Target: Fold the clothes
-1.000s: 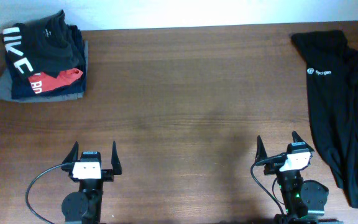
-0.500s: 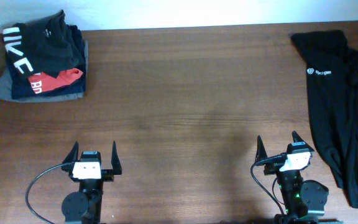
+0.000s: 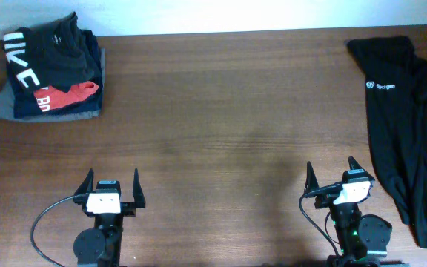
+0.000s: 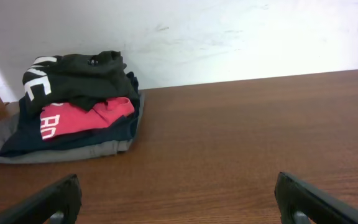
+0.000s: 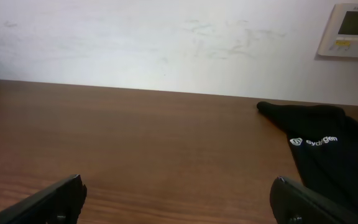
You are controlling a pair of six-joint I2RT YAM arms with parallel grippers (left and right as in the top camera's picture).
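Note:
The black long-sleeved garment (image 3: 406,126) lies loosely spread along the table's right edge, with a small white round logo and lettering near its top; it also shows at the right in the right wrist view (image 5: 334,155). My left gripper (image 3: 112,180) is open and empty near the front edge at the left; its fingertips frame bare wood in the left wrist view (image 4: 179,199). My right gripper (image 3: 333,173) is open and empty near the front edge, just left of the garment's lower part; its fingertips also frame bare wood in the right wrist view (image 5: 179,196).
A stack of folded clothes (image 3: 47,70) sits at the back left: a dark one with big white letters on top, then red and grey ones; it shows in the left wrist view (image 4: 73,106) too. A white wall runs behind the table, with a wall panel (image 5: 353,22).

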